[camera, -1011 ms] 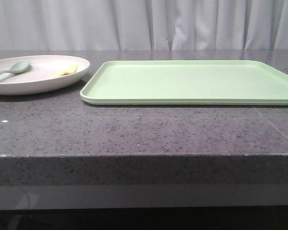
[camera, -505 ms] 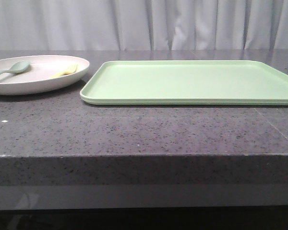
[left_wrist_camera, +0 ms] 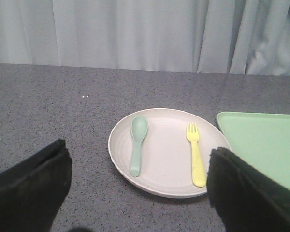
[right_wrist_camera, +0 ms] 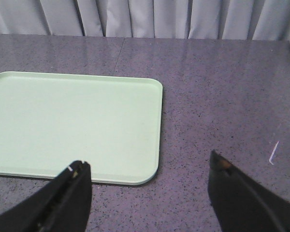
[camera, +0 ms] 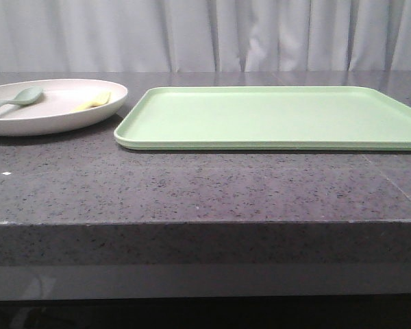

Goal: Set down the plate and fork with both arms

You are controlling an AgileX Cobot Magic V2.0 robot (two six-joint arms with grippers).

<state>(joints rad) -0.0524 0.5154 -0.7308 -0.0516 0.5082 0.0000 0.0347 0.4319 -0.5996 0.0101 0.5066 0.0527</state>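
Speckled grey stone makes up the table (camera: pixel 192 185), and no writing shows on anything. One plate (left_wrist_camera: pixel 169 181), one yellow fork (left_wrist_camera: pixel 195 157), one grey-green spoon (left_wrist_camera: pixel 137 145) and one light green tray (camera: pixel 274 116) are here. The left gripper (left_wrist_camera: pixel 137 193) is spread wide and empty; the plate lies ahead of it, between its fingers, with fork and spoon side by side on it, apart. The right gripper (right_wrist_camera: pixel 150 193), also spread and empty, hangs near the tray's edge.
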